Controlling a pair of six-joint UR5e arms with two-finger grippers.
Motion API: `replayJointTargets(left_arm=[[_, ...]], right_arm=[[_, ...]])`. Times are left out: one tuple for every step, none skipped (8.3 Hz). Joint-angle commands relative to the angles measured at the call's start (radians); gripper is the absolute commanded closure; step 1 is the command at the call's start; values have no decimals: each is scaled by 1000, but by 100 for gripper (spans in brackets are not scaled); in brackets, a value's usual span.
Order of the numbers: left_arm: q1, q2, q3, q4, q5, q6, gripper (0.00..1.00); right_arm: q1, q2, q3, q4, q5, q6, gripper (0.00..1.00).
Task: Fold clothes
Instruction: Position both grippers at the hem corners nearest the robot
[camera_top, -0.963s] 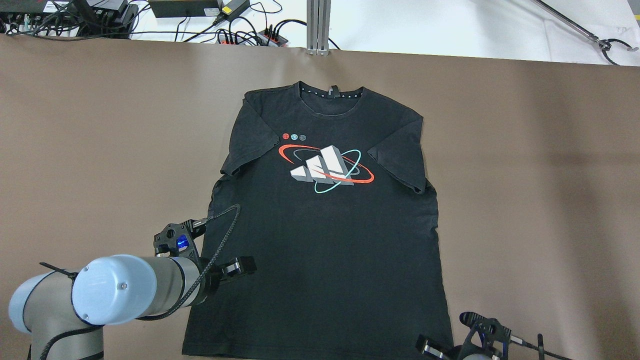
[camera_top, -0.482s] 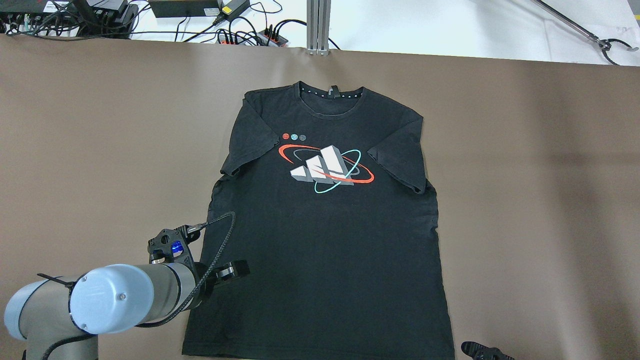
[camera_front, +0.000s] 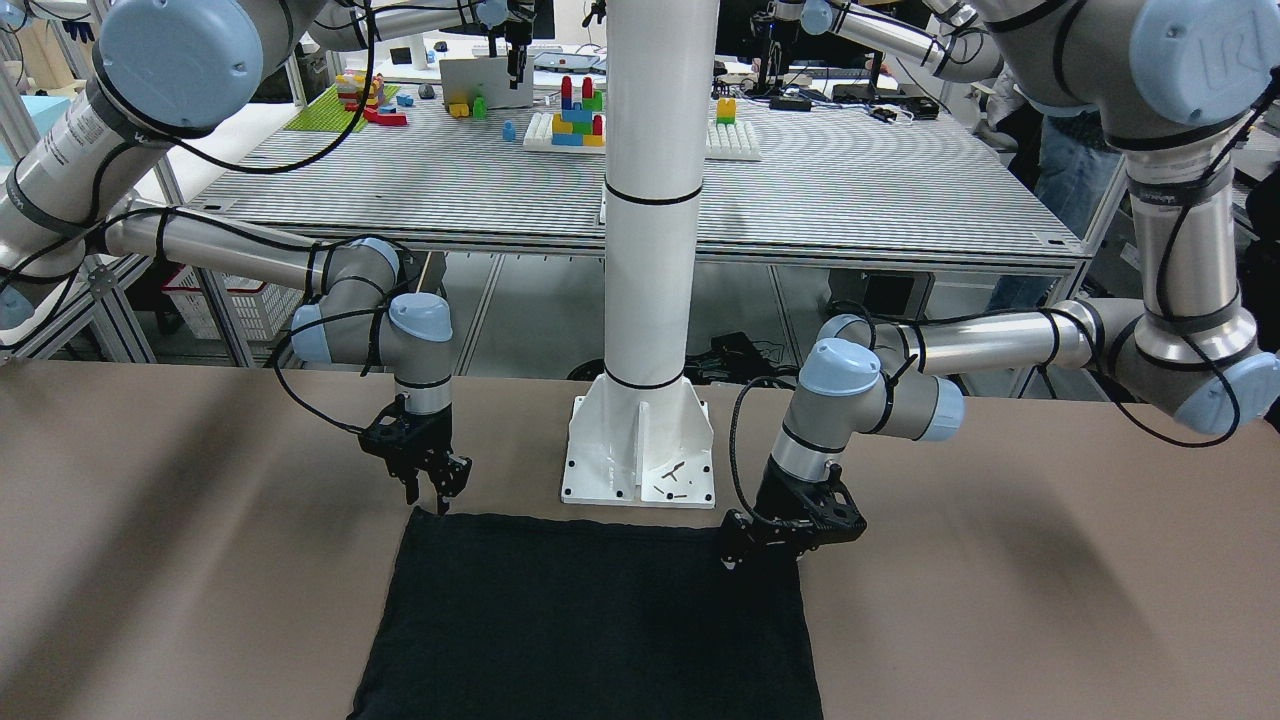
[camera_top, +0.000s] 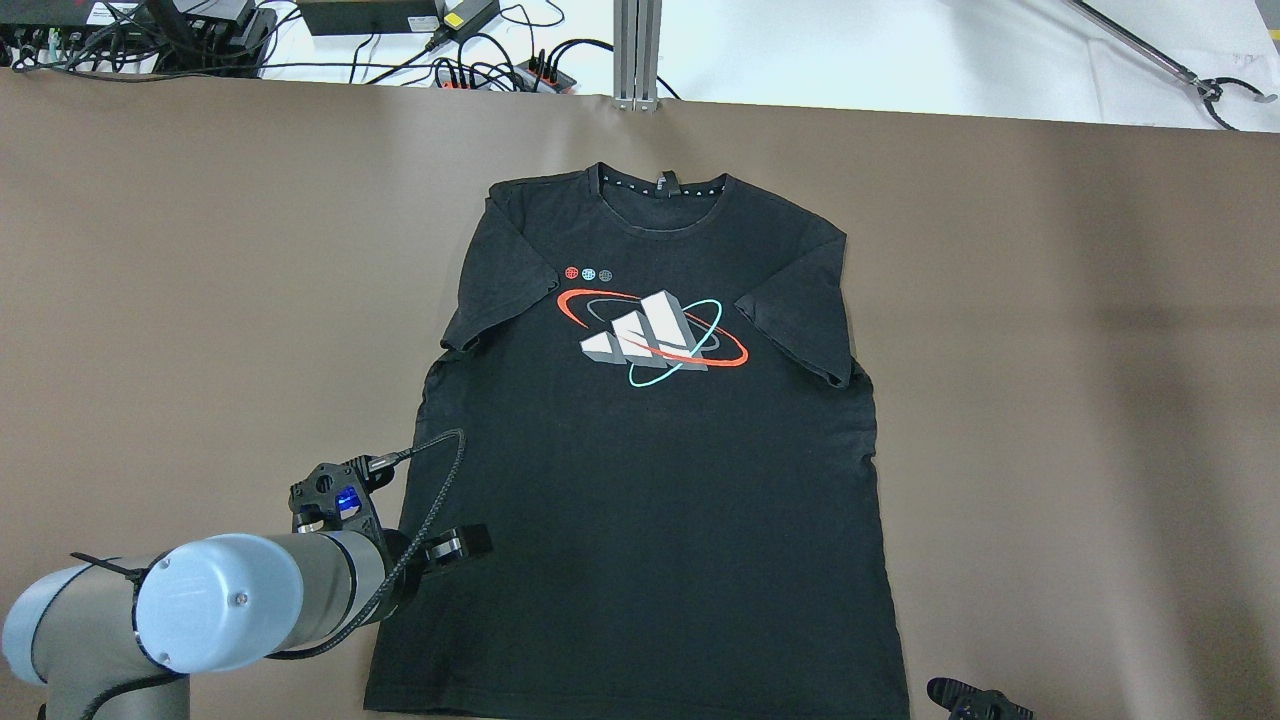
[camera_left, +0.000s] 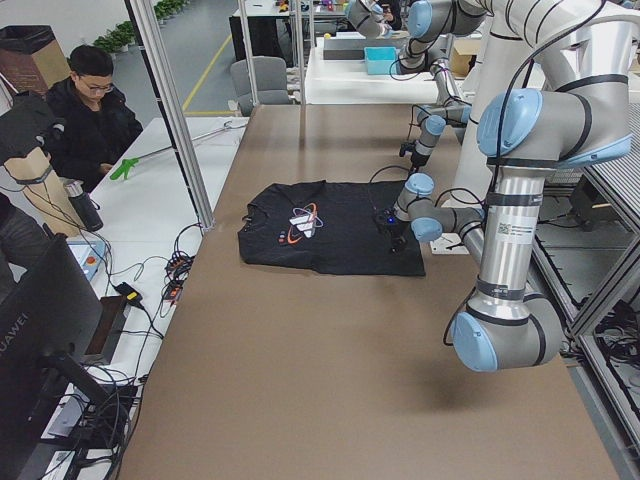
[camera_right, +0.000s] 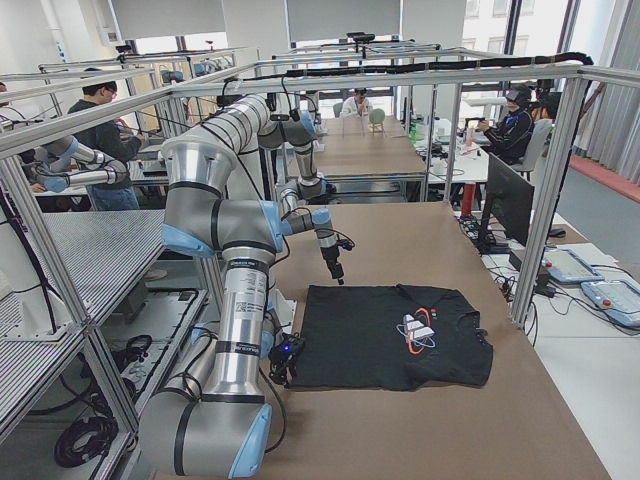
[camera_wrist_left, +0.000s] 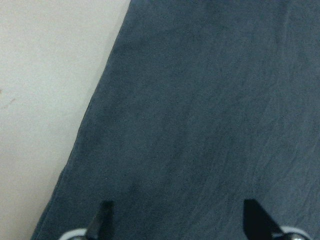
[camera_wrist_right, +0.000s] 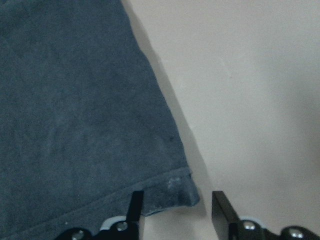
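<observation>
Shirt (camera_top: 650, 480) corner at spread right gripper (camera_wrist_right: 176, 199), side edge under spread left gripper (camera_wrist_left: 177, 212)

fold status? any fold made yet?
Done: the black graphic T-shirt lies spread flat, print up, on the brown table; no fold is visible. In hand: both grippers are open at the near hem, the left gripper over fabric by the side edge, the right gripper straddling the hem corner; neither grips cloth. Left: the grasp and every fold.
</observation>
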Motion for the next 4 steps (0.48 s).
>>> replayJointTargets(left_arm=[[0, 1, 0, 0, 0, -1, 9], [0, 1, -6, 0, 2, -1, 9], [3, 1, -5, 0, 2, -1, 9], [5, 16, -8, 0, 9, -18, 9]], right_arm=[[2, 2, 5, -43, -10, -5, 73], [2, 2, 7, -45, -13, -4, 90], [-4, 2, 4, -45, -24, -4, 100], [-10, 5, 14, -45, -24, -2, 100]])
